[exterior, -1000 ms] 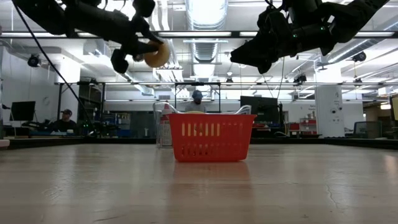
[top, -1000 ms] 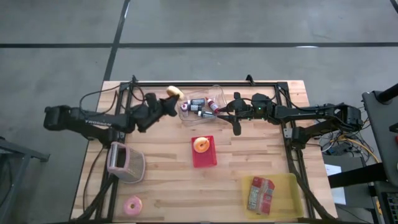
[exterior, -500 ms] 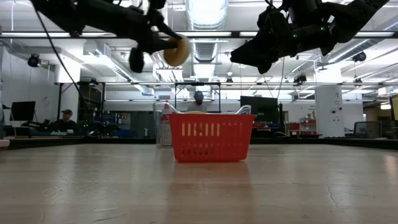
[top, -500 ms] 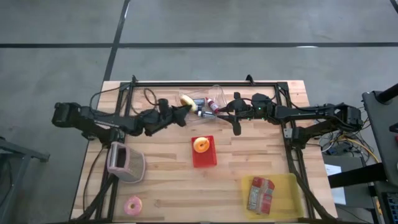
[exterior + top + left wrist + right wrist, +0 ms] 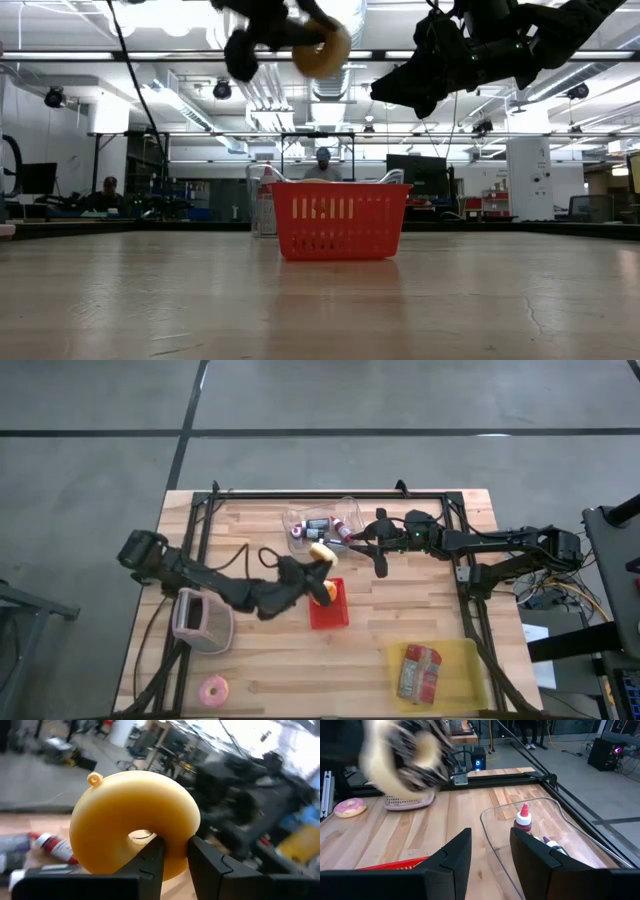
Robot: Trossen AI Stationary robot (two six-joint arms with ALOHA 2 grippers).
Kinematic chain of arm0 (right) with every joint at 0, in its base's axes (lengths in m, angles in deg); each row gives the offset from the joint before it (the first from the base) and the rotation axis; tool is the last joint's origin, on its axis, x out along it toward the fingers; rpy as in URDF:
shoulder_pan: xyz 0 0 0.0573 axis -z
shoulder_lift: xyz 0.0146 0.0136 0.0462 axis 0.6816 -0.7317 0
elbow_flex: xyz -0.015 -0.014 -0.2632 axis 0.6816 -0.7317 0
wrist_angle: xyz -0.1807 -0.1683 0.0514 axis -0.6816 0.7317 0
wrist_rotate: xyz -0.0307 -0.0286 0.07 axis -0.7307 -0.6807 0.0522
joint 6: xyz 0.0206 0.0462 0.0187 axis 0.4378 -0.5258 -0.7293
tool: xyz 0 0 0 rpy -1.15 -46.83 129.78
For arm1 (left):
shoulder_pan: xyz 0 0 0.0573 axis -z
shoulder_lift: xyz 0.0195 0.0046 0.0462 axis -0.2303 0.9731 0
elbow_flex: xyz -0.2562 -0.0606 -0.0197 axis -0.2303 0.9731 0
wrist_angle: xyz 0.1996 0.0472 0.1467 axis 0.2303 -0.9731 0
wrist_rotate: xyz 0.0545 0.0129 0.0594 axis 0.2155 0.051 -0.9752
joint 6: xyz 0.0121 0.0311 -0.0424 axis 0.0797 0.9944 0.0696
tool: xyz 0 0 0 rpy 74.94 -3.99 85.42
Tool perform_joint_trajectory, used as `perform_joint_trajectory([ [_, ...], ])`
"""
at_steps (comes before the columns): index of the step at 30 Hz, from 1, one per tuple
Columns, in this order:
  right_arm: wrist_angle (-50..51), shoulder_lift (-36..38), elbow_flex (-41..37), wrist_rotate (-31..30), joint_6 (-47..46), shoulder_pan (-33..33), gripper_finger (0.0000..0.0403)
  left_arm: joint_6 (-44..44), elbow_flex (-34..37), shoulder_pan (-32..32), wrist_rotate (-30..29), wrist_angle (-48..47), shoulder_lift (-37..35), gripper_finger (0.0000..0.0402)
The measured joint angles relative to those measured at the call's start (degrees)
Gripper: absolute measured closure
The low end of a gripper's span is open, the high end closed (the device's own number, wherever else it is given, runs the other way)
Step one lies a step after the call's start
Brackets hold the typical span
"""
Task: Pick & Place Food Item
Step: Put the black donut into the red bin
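A yellow donut (image 5: 320, 550) hangs in the air in my left gripper (image 5: 312, 562), which is shut on it just beyond the far edge of the red basket (image 5: 330, 615). The low view shows the yellow donut (image 5: 322, 50) high above the red basket (image 5: 338, 220). An orange donut (image 5: 324, 593) lies in the basket. My right gripper (image 5: 362, 548) stands open and bare above the near edge of a clear container (image 5: 318, 525), which holds small bottles. My left gripper holds the yellow donut by one stretch of its ring (image 5: 175, 851). One finger (image 5: 150, 857) reaches into the hole and the other (image 5: 202, 862) stands outside. The fingers lie about level, coming from the table's left. The donut stands on edge, lifted clear.
A pink basket (image 5: 201, 622) lies on its side at the left, with a pink donut (image 5: 213, 690) near the front edge. A yellow tray (image 5: 470, 675) with a packet stands at the front right. A black frame (image 5: 330, 493) runs around the table.
My left gripper has carried the yellow donut from the table's far left part toward the right and the near edge, to just beyond the red basket, rolling somewhat on the way. The donut stays lifted clear.
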Motion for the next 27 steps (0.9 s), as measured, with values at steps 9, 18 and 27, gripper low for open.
perform_joint_trajectory([
  [9, 0.0, 0.0, 0.0, 0.0, 0.0, 0.0, 0.0273, -16.7, -10.5, 4.8, 1.8, -30.5, -2.0, 0.0319],
  [18, 0.0, 0.0, 0.0, 0.0, 0.0, 0.0, 0.0273, -39.6, -19.3, 5.2, 6.0, -58.0, 0.9, 0.0319],
  [27, 0.5, 0.0, 0.0, 0.0, 0.0, 0.0, 0.0273, -39.9, -20.4, 4.0, 10.9, -57.8, 2.9, 0.0319],
])
